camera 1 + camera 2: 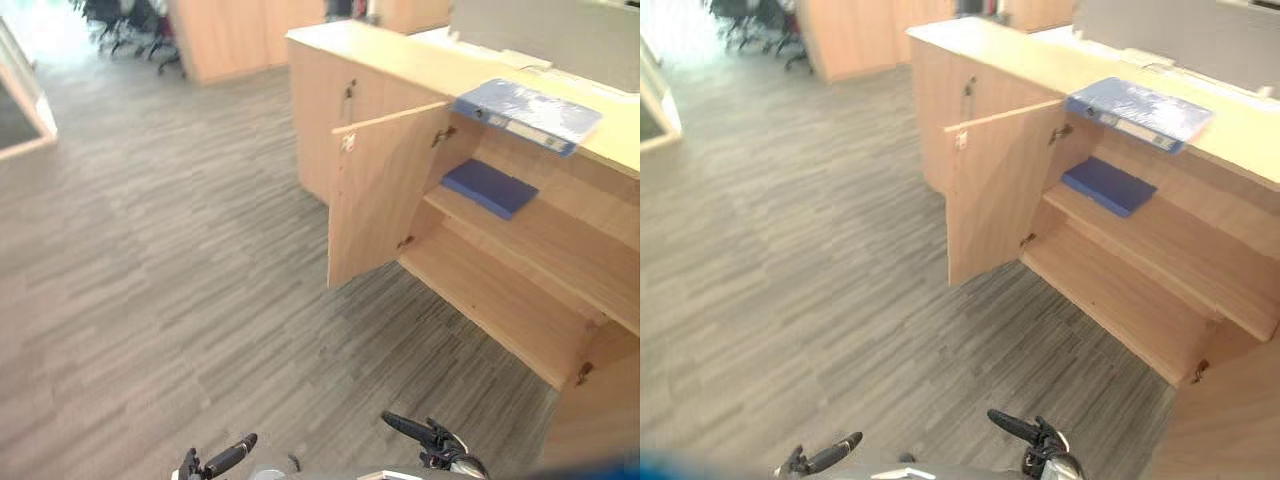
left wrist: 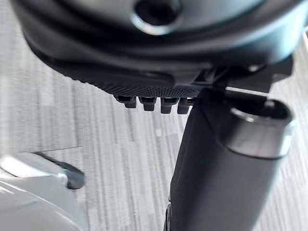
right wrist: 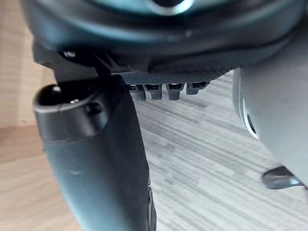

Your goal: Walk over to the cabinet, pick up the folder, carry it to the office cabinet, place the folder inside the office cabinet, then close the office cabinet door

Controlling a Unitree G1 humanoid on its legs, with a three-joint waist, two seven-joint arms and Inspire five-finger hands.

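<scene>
A light blue ring binder folder [image 1: 528, 113] lies flat on the top of the wooden cabinet [image 1: 400, 60] at the right. Below it the cabinet stands with its left door [image 1: 385, 190] swung out, and a dark blue folder [image 1: 490, 187] rests on the upper shelf inside. My left hand [image 1: 225, 460] and right hand [image 1: 425, 435] hang low at the near edge, well short of the cabinet. In the wrist views the left hand's fingers [image 2: 149, 102] and the right hand's fingers [image 3: 166, 90] are straight, holding nothing.
Grey striped carpet [image 1: 180, 280] stretches between me and the cabinet. The cabinet's right door [image 1: 600, 410] juts out at the near right. More wooden cabinets [image 1: 230, 35] and office chairs [image 1: 130, 30] stand at the back, with a grey partition [image 1: 540, 30] behind the cabinet top.
</scene>
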